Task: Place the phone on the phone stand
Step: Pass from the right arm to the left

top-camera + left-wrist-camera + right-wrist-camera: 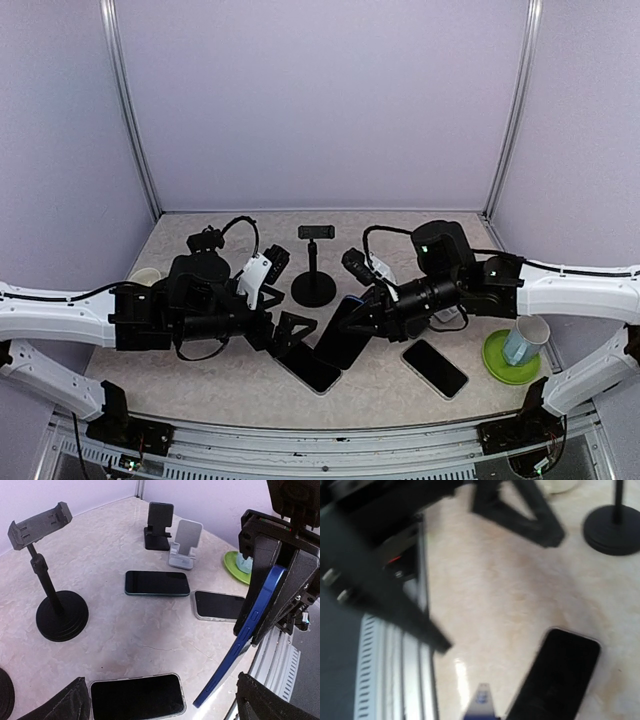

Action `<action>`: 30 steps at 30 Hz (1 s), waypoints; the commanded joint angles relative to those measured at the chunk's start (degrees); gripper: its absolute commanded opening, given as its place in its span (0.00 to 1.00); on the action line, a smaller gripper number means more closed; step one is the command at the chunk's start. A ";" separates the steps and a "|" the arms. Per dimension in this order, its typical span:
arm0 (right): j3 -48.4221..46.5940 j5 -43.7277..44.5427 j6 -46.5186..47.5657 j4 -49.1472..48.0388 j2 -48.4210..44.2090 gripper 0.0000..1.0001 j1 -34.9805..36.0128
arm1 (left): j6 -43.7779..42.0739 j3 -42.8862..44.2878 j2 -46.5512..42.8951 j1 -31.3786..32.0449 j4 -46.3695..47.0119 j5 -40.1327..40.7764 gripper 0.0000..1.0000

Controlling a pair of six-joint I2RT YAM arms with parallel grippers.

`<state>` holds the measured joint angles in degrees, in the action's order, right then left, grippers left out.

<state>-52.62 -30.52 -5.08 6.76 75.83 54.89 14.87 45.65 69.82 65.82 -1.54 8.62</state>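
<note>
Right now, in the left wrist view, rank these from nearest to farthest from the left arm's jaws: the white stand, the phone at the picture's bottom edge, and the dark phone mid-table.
1. Bottom phone: flat on the table, just beneath, at the bottom edge.
2. Dark phone: flat, mid-table.
3. White stand: far back, towards the right.

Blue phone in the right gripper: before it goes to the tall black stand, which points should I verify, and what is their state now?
1. Right gripper shut on blue phone: ok.
2. Phone's lower end clear of the table: cannot tell.
3. Tall black stand upright, clamp empty: ok.
4. Left gripper open, holding nothing: ok.
5. Gap between left gripper and the held phone: cannot tell; from above they look very close.
</note>
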 commanded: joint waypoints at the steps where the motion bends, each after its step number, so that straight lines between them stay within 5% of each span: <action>1: 0.27 -7.79 5.76 0.12 -4.80 0.00 -0.29 | -2.72 -2.47 -3.05 -2.19 5.13 -12.12 0.99; 11: 1.00 -11.87 7.11 -1.01 -6.94 0.00 -0.25 | -3.44 -3.60 -0.15 -2.72 10.21 -28.09 0.93; 20: 1.55 -14.41 6.36 -2.75 -6.45 0.00 -0.01 | -3.36 -1.65 5.20 -1.75 13.45 -34.29 0.81; 30: 1.46 -14.73 6.12 -3.47 -4.73 0.00 0.65 | -2.67 0.53 10.48 -1.05 15.22 -37.55 0.37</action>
<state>-51.22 -43.68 1.19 6.63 71.29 55.02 12.34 44.38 79.46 64.42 10.94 -26.70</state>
